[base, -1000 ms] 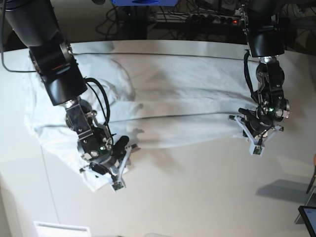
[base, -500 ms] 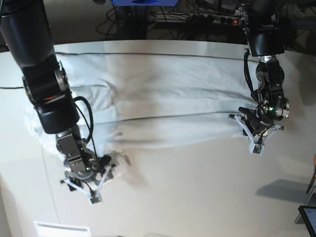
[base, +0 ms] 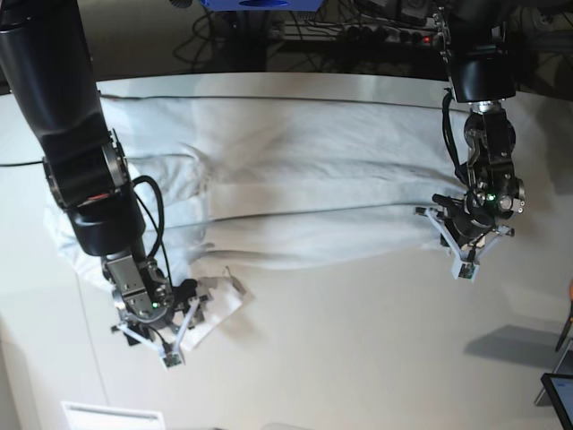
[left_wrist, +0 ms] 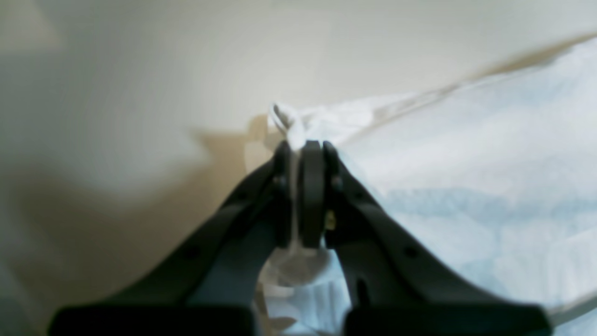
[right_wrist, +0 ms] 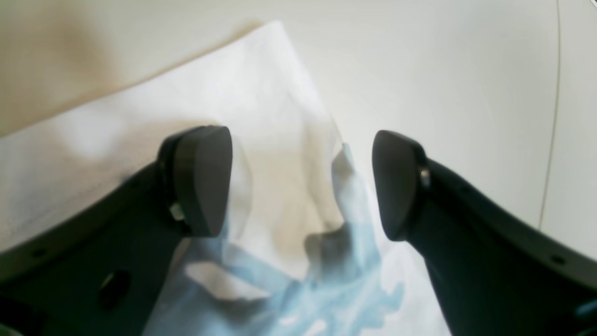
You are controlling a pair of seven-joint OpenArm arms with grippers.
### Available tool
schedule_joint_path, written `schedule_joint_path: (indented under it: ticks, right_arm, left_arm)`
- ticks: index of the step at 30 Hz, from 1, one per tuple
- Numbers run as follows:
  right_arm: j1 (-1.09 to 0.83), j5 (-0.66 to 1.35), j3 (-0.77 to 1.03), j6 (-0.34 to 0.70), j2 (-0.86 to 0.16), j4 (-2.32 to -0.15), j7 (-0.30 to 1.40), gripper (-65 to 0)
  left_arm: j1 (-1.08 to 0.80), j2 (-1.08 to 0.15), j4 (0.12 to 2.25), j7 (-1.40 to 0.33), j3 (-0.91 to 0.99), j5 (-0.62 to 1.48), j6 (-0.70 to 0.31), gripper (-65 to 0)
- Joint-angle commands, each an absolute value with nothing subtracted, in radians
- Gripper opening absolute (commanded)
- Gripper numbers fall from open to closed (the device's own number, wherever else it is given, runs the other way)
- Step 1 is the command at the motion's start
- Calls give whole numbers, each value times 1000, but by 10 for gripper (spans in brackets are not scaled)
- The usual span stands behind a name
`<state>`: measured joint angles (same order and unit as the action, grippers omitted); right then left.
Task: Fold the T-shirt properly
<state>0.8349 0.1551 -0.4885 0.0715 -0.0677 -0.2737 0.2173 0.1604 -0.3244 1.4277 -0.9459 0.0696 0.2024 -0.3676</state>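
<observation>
Pinching the T-shirt [base: 304, 170] hem in left jaws, right jaws released over a corner, bare tabletop [base: 376, 349] beyond.

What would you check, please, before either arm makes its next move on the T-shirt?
1. Left gripper shut on the T-shirt: ok, cloth is pinched between its fingers.
2. Right gripper free of cloth: ok, jaws wide apart, fabric lying loose between them.
3. Shirt corner under the right gripper lying flat: not ok, it looks crumpled in the right wrist view.
4. Long fold across the shirt straight: ok in the base view, with light wrinkles.
5. Left sleeve area smooth: not ok, bunched near the right arm.
6. Table edge clearance: cannot tell.
</observation>
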Motion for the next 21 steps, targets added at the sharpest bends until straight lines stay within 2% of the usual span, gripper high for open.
schedule_joint_path:
  ticks: [1, 9, 11, 15, 19, 21]
  right_arm:
    - [866, 154, -484, 85, -70, -280, 219, -197]
    - [858, 154, -484, 87, -77, -278, 220, -212]
    - [849, 154, -484, 87, -79, -278, 220, -266]
    - [845, 154, -484, 87, -79, -277, 223, -419]
    - [834, 154, -484, 87, -79, -277, 225, -480]
    - [832, 154, -484, 87, -79, -275, 225, -540]
  left_arm:
    - [180, -340, 1446, -929, 74, 200, -363, -650]
    - [179, -340, 1446, -929, 74, 200, -361, -650]
    - [179, -340, 1446, -929, 74, 200, -361, -650]
    - [180, -340, 1446, -929, 74, 200, -361, -650]
    - [180, -340, 1446, -929, 74, 200, -361, -650]
    - [180, -340, 1446, -929, 74, 200, -361, -650]
